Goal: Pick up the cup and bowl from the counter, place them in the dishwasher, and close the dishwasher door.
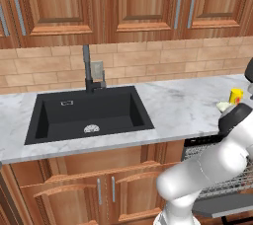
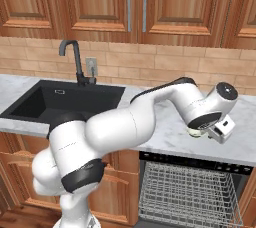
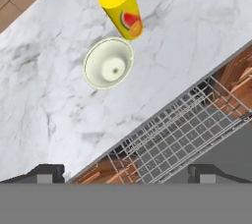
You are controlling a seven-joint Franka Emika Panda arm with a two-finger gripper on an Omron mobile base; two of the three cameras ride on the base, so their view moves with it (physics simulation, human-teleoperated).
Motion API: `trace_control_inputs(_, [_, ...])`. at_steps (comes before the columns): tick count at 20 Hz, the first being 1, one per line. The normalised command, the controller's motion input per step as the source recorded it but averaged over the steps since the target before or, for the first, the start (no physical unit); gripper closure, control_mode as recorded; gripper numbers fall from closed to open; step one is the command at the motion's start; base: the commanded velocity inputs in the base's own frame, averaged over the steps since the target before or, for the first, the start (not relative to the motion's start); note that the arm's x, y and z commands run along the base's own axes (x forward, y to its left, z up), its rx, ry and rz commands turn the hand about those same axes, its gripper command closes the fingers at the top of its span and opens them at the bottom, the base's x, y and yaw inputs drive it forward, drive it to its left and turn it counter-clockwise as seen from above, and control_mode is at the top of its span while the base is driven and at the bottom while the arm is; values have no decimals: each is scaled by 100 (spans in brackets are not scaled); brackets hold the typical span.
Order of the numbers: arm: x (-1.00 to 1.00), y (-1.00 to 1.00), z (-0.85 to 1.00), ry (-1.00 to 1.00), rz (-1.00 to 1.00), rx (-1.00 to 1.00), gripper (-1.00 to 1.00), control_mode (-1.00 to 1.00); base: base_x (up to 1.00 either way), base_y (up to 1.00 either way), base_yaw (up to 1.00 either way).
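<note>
The gripper (image 3: 126, 174) hangs with its jaws spread wide and empty above the dishwasher's wire rack (image 3: 182, 134). Farther on, the cream bowl (image 3: 108, 64) sits on the marble counter (image 3: 49, 95), the yellow cup (image 3: 122, 7) just beyond it.

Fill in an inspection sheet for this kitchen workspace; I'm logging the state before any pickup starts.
Surface: white-grey veined marble counter with a black rectangular sink set in it.
Job's things: bright yellow cup with a red-orange mark and pale cream shallow bowl stand upright close together on the counter; whether they touch cannot be told. The dishwasher door is down, and the grey wire rack is pulled out.
Clutter: nothing seen.
Grippers: gripper hovers above the counter edge, jaws wide apart, holding nothing.
Cables: nothing seen.
Surroundings: brown wooden cabinets, tan tile backsplash, dark faucet.
</note>
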Motion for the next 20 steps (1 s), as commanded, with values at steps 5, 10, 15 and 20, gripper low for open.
trace_control_inputs(5, [19, -25, -3, 0, 0, 1, -100, -100, 0, 0, 0])
trace_control_inputs(10, [26, -27, 0, 0, 0, 3, -100, -100, 0, 0, 0])
trace_control_inputs(15, [29, -27, 0, 0, 0, 5, -100, -100, 0, 0, 0])
trace_control_inputs(20, [33, -27, 0, 0, 0, 5, -100, -100, 0, 0, 0])
